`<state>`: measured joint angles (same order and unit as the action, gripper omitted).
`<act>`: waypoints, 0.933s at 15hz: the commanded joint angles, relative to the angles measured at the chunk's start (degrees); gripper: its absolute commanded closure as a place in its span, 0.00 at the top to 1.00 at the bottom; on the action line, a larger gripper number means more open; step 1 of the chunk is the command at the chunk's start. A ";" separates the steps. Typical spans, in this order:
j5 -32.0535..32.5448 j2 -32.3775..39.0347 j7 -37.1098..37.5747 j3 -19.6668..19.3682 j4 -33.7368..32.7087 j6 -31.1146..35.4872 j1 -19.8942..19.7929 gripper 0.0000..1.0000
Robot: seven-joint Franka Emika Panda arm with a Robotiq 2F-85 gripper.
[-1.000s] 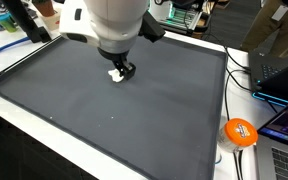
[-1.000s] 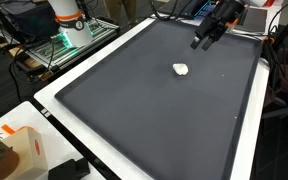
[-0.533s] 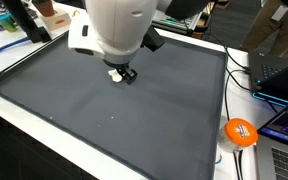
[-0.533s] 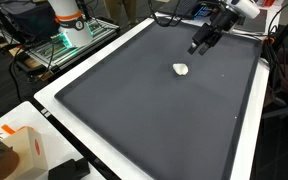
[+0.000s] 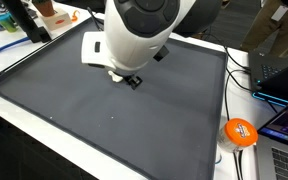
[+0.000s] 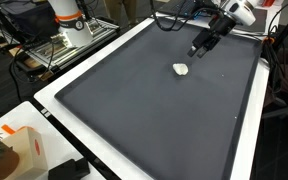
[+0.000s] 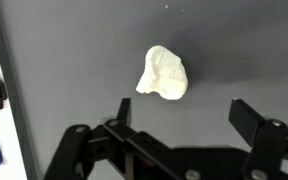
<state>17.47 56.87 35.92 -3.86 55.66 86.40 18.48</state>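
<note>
Gripper (image 6: 199, 47) hangs above the dark mat (image 6: 134, 115), jaws spread wide and nothing between them, toward the mat's far right in an exterior view. A small white lump (image 6: 182, 69) lies on the mat near the gripper and apart from it. In the wrist view it sits just ahead of the fingertips (image 7: 244, 115), a little left of the midline. The step in hand looks like the approach, with no contact made. A grasp would call for centring the fingers over the lump, lowering to the mat, then closing.
</note>
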 commanded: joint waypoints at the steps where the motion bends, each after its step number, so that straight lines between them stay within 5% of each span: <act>1: 0.48 3.03 0.11 -1.40 -4.49 -3.43 1.42 1.00; 14: 2.95 6.30 1.87 -2.58 -7.54 -4.15 3.36 1.00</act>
<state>18.88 61.27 36.42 -5.21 50.64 84.94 20.30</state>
